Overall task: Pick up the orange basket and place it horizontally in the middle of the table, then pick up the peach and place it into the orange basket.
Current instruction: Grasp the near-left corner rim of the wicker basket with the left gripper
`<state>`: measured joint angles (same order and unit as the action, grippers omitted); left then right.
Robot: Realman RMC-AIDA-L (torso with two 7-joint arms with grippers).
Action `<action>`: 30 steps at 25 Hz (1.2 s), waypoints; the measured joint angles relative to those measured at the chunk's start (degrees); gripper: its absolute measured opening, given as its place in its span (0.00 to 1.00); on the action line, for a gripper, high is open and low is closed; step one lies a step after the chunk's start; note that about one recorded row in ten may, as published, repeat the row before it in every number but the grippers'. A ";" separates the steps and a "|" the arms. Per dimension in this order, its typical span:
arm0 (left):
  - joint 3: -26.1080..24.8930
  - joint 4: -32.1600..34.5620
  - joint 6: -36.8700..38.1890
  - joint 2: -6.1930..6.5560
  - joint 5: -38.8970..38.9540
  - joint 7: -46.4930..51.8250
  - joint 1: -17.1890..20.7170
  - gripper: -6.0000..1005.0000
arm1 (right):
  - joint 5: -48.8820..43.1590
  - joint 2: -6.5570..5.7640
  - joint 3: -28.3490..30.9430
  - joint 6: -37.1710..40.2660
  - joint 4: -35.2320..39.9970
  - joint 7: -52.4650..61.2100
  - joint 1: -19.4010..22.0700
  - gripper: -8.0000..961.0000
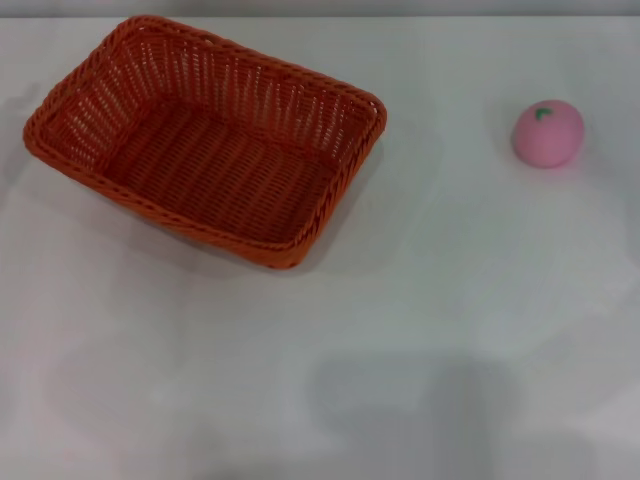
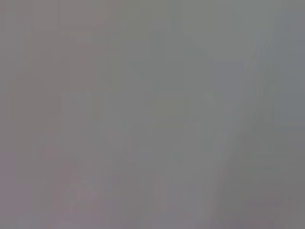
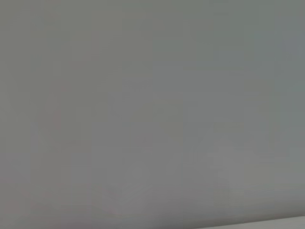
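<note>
Neither gripper shows in the head view — the orange basket (image 1: 205, 140) sits skewed at the table's (image 1: 420, 330) far left, nearer the left arm, the peach (image 1: 548, 133) far right — and both wrist views are blank, so finger spread cannot be seen.

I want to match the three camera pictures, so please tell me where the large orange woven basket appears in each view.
Head view: the large orange woven basket lies at the upper left, turned at an angle, on the plain white table.
Left wrist view: not in it; only a plain grey surface shows.
Right wrist view: not in it; only a plain grey surface shows.
Shared landmark: none can be identified across the views.
</note>
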<state>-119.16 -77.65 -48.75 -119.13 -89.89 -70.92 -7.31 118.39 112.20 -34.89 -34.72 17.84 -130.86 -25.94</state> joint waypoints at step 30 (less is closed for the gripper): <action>-13.43 -8.50 -32.58 6.97 -49.89 51.37 -20.79 0.45 | 0.00 -0.26 -0.85 0.01 0.00 0.56 1.31 0.89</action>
<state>-132.59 -86.16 -81.33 -112.16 -139.79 -19.55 -28.10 118.39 111.93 -35.74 -34.72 17.84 -130.30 -24.62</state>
